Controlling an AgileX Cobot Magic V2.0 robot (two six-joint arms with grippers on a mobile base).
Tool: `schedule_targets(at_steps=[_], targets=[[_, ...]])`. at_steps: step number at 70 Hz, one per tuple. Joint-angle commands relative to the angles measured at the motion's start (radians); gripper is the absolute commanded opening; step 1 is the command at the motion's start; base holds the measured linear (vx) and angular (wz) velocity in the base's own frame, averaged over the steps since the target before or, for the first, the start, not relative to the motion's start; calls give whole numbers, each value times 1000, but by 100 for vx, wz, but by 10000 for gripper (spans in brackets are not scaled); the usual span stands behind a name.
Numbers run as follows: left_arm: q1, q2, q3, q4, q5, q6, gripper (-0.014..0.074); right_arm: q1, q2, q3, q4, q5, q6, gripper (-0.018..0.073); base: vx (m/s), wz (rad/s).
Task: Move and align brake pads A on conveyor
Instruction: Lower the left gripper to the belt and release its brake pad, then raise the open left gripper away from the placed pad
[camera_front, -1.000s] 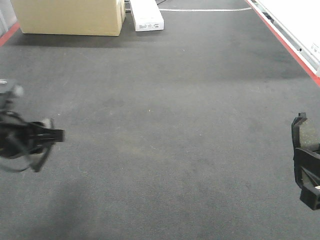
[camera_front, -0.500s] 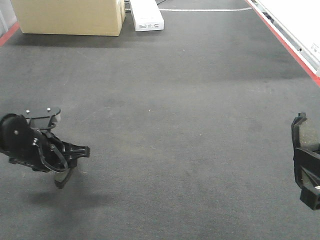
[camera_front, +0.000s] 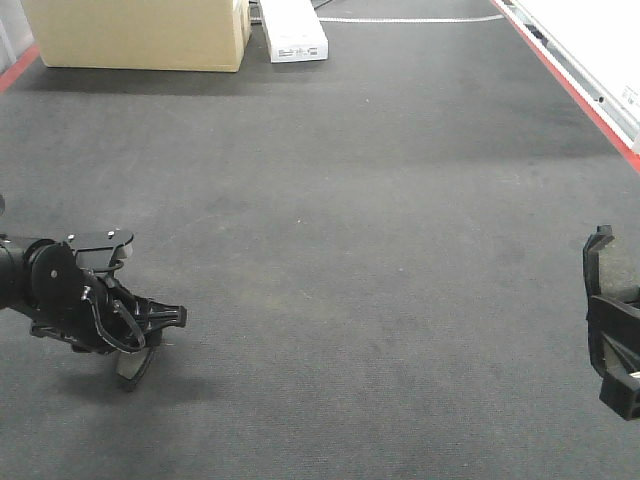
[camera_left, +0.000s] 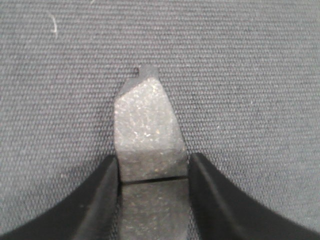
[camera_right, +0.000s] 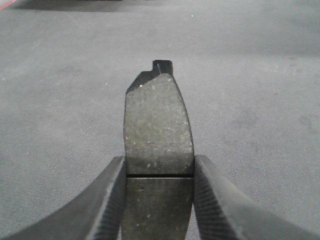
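left gripper lower than before, tight on its brake pad; right gripper tight on a second pad

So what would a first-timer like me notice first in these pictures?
Two black claws, each pinching a gritty grey brake pad by its sides. The left gripper hangs low over the dark conveyor at the near left with the left brake pad; the right gripper holds the right brake pad at the right edge. A cardboard box and a white box sit at the far end.
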Motion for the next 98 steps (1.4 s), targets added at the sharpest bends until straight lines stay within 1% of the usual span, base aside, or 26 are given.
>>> schedule_targets(at_steps=[1, 6, 11, 18, 26, 33, 39, 49, 55, 62, 73, 79, 98], targets=[[-5, -38, -27, -11, -38, 9, 494, -4, 2, -31, 0, -90, -7, -6, 0, 0], [-5, -48, -27, -4, -54, 9, 571, -4, 2, -31, 0, -90, -7, -6, 0, 0], [-5, -76, -27, 15, -59, 9, 622, -4, 2, -31, 0, -90, -7, -6, 0, 0], [-5, -151, -26, 25, -52, 9, 636, -4, 2, -31, 0, -90, -7, -6, 0, 0], [-5, -276, 4, 26, -54, 10, 609, -4, 2, -31, 0, -90, -7, -6, 0, 0], [-5, -401, 58, 24, -65, 26, 549, -4, 2, -31, 0, -90, -7, -6, 0, 0], [-5, -526, 104, 25, -56, 37, 465, -4, 2, -31, 0, -90, -7, -6, 0, 0], [-5, -719, 165, 24, -26, 60, 269, -4, 2, -31, 0, -90, -7, -6, 0, 0], [-5, -807, 198, 24, -20, 60, 128, -4, 2, -31, 0, -90, -7, -6, 0, 0], [-5, -889, 233, 24, -19, 60, -6, -4, 2, -31, 0, -90, -7, -6, 0, 0], [-5, -947, 259, 23, 11, 60, -8, -4, 2, -31, 0, -90, -7, -6, 0, 0], [-5, -947, 257, 22, 27, 60, -8, -4, 2, -31, 0, -90, -7, -6, 0, 0], [-5, -945, 257, 22, 24, 60, -8, -4, 2, -31, 0, -90, -7, -6, 0, 0]])
